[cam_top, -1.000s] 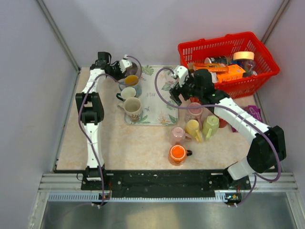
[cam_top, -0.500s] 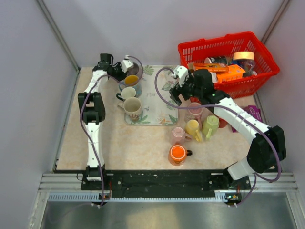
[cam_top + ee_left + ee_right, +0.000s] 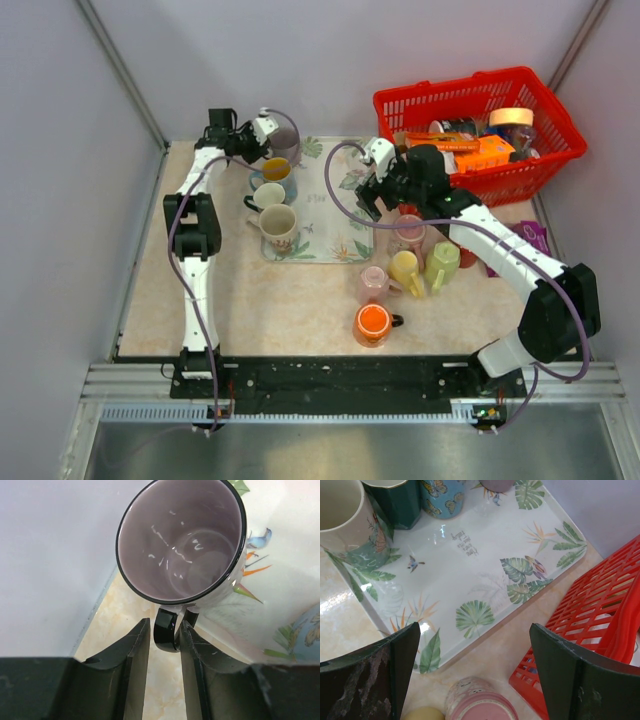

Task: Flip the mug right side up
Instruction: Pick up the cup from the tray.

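My left jaws sit loose around the handle (image 3: 166, 630), letting the purple mug (image 3: 182, 545) stand mouth up; right jaws gape empty.

Lighting: bright, even, diffuse, from above; shadows faint and soft. Glare: white streaks inside mug (image 3: 175, 555); sheen patch on tray (image 3: 442, 530). Focus: overhead view sharp; wrist views' nearest foreground soft, edges slightly stretched.
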